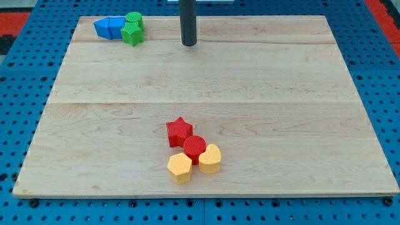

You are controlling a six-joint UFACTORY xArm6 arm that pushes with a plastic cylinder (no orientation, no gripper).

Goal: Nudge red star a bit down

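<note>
Near the view's bottom, slightly left of centre, sat a cluster of 4 blocks: 1 red star, 1 red cylinder, 1 yellow hexagon, 1 more yellow block, rounded, exact shape unclear. Star was topmost of the cluster, touching red cyl at its lower right; the 2 yellows sat below the cyl, left and right.

Top-left corner: 2 blue blocks pressed together, shapes hard to split, plus 2 green blocks touching them on the right, 1 behind the other.

Total 8 blocks: 2 red, 2 yellow, 2 blue, 2 green.

End effector was a plain dark rod, no jaws, so nothing to be apart or together. My tip was near the top edge, about mid-width, well apart from the star and almost straight above it in the view, right of the greens, touching no block.

Tabletop: light wood planks w/ visible seams. Around it, blue perforated base; red patches at the top corners.
</note>
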